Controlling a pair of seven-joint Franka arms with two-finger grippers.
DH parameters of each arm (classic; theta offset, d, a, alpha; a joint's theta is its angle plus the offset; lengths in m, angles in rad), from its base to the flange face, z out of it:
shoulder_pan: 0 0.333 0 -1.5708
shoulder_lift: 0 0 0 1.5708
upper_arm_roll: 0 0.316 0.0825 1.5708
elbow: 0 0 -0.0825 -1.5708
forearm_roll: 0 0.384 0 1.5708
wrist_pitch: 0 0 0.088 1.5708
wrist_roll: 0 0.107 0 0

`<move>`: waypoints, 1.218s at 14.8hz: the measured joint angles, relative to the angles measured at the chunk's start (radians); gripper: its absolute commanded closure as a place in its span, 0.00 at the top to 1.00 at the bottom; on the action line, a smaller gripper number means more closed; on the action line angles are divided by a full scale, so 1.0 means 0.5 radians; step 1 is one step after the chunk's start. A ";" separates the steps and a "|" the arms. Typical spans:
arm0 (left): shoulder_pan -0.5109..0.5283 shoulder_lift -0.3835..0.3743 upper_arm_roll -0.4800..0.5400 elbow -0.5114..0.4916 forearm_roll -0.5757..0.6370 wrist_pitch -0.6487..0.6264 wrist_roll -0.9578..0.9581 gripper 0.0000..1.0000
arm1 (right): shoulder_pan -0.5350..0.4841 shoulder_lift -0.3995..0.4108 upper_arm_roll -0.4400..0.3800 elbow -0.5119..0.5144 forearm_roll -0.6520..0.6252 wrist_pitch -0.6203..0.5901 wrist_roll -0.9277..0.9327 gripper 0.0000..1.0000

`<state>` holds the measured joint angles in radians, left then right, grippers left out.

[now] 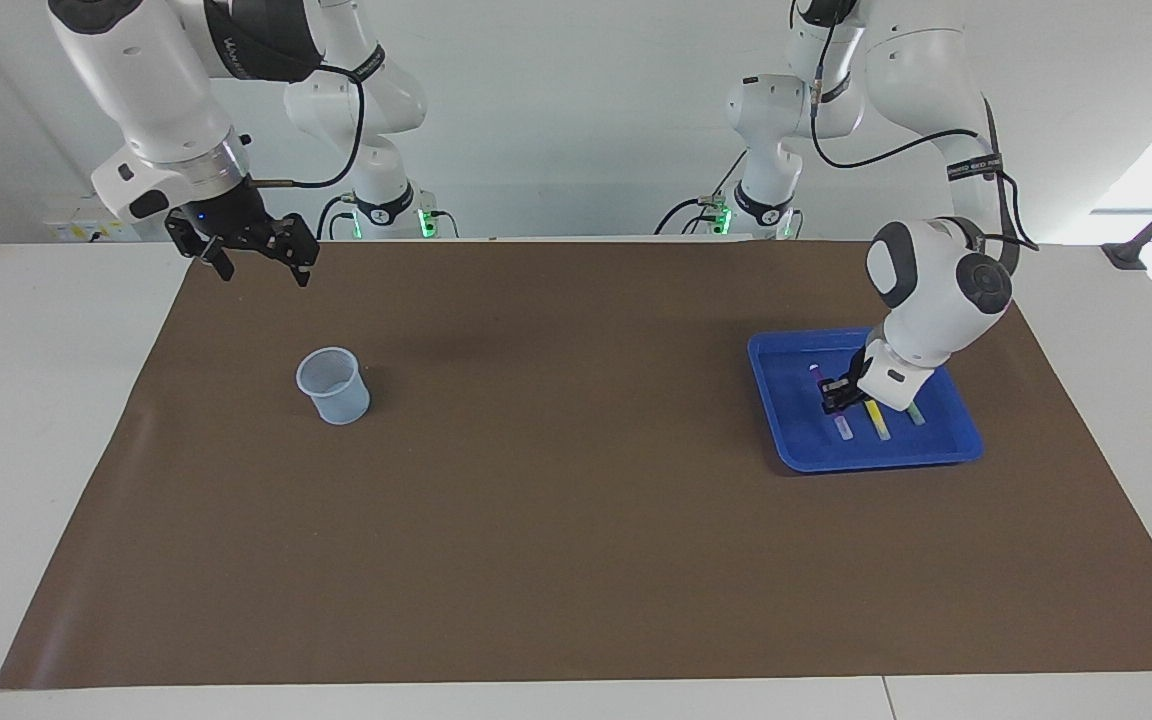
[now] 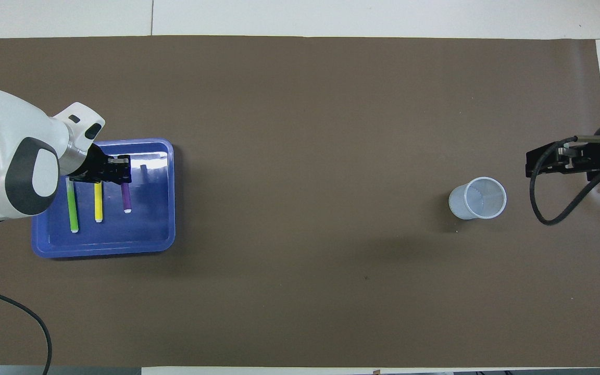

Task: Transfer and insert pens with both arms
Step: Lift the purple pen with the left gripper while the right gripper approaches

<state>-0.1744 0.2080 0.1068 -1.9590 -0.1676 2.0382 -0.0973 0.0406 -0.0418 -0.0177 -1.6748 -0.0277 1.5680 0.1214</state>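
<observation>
Three pens are side by side in or just above a blue tray (image 1: pixel 786 450) at the left arm's end of the table: purple (image 2: pixel 126 199), yellow (image 2: pixel 98 204) and green (image 2: pixel 73 205). My left gripper (image 1: pixel 834 398) holds the purple pen (image 1: pixel 843 425) and is lifting it off the tray. In the overhead view the left gripper (image 2: pixel 121 176) covers one end of that pen. My right gripper (image 1: pixel 261 268) is open and empty, and waits raised over the table's edge at the right arm's end; it also shows in the overhead view (image 2: pixel 534 164).
A pale translucent cup (image 1: pixel 334 385) stands upright on the brown mat near the right arm's end; it also shows in the overhead view (image 2: pixel 477 198). The white bases of my two arms, with green lights (image 1: pixel 391 205), stand at the robots' edge of the table.
</observation>
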 measured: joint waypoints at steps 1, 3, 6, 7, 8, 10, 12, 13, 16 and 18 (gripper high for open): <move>0.001 -0.012 0.003 0.025 -0.014 -0.042 -0.029 0.00 | 0.000 0.000 0.000 0.000 0.000 0.000 0.000 1.00; 0.001 -0.041 0.008 0.077 -0.036 -0.143 -0.118 0.00 | 0.002 0.000 0.001 0.000 0.024 0.002 0.000 1.00; 0.002 -0.097 0.010 0.203 -0.089 -0.351 -0.351 0.00 | 0.012 0.000 0.006 0.000 0.179 0.010 0.000 1.00; 0.002 -0.113 0.010 0.255 -0.118 -0.421 -0.445 0.00 | 0.013 0.000 0.009 0.000 0.251 0.027 0.000 1.00; 0.001 -0.129 0.007 0.301 -0.142 -0.485 -0.556 0.00 | 0.022 0.000 0.014 0.000 0.324 0.052 0.000 1.00; -0.003 -0.168 -0.002 0.360 -0.233 -0.591 -0.832 0.00 | 0.081 0.000 0.019 -0.002 0.445 0.116 0.011 1.00; -0.006 -0.242 -0.009 0.372 -0.403 -0.696 -1.101 0.00 | 0.143 0.000 0.023 -0.004 0.615 0.180 0.038 1.00; -0.006 -0.281 -0.009 0.370 -0.499 -0.747 -1.218 0.00 | 0.168 0.000 0.025 -0.004 0.689 0.213 0.051 1.00; -0.007 -0.365 -0.013 0.360 -0.732 -0.796 -1.638 0.00 | 0.277 0.001 0.030 -0.008 0.786 0.362 0.116 1.00; -0.008 -0.391 -0.023 0.360 -0.860 -0.796 -1.891 0.00 | 0.367 0.003 0.034 -0.015 0.861 0.469 0.182 1.00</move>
<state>-0.1786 0.0124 0.0953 -1.7792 -0.5974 1.6404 -1.0430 0.2240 -0.0401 -0.0006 -1.6822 0.4028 1.8026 0.2124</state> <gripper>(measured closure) 0.837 0.000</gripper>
